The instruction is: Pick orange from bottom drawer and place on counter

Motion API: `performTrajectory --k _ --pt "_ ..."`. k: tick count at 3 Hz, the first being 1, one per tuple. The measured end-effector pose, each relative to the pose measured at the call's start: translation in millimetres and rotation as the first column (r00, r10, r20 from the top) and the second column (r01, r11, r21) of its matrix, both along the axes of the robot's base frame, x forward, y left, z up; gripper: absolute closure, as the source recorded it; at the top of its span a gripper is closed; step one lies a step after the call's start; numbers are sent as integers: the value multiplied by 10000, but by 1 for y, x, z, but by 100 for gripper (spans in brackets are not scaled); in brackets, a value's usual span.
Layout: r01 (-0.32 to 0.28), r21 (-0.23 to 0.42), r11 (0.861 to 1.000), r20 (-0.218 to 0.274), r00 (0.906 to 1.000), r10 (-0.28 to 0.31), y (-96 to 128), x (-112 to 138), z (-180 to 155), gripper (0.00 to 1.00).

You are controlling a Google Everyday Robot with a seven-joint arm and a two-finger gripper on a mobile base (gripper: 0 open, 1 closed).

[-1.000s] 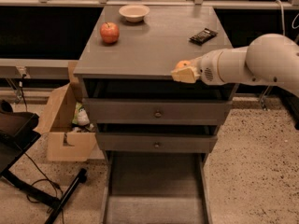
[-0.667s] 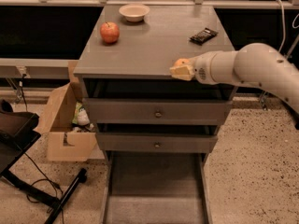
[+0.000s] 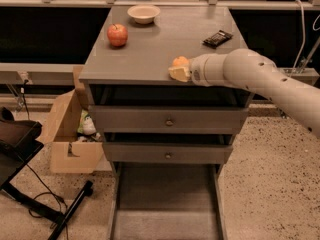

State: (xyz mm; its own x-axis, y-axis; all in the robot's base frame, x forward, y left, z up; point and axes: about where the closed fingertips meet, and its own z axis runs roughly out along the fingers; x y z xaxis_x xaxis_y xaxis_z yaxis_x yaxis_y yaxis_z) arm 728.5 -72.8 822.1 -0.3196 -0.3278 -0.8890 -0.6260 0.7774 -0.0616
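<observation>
Claw (image 3: 178, 68) clamped on smooth round orange (image 3: 180, 61) at flat grey counter's (image 3: 150, 49) front edge.

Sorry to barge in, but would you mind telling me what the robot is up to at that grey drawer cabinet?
The robot's arm reaches in from the right, with its gripper at the front edge of the counter and the orange right at its tip. The bottom drawer stands pulled out, and no fruit shows in it. An apple, a bowl and a dark packet sit farther back on the counter.
</observation>
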Motion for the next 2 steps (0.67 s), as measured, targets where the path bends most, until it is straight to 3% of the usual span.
performTrajectory --k 1,2 --pt "-1 0 10000 0 10000 1 0 0 1 83" --pt "-9 1 10000 -4 10000 9 1 0 0 60"
